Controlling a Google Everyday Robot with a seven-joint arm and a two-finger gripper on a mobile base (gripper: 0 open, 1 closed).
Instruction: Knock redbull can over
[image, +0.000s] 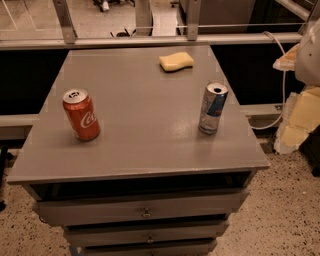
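Drawers (145, 212) with small round knobs fill the nearest part of the view, stacked under the grey top of the desk (140, 155), which stands on a speckled floor (285, 210).

On the left of the desk, towards its front, a red cola can (81, 115) stands upright. Across from it on the right stands the redbull can (213, 108), slim, silver and blue. It is upright with its top showing, near the right edge of the desk and well apart from the cola can. Nothing touches it.

Off the right side of the desk, cut by the edge of the view, is the cream-coloured end effector (298, 125), below a white rounded part of the arm. It sits beyond the desk edge, apart from the redbull can and holding nothing that can be seen. It is spread open. A white cable (281, 75) curves down close to it.

Farther back, a yellow sponge (176, 61) lies flat near the far edge of the desk, right of centre. Behind the desk a metal rail (150, 41) runs across.
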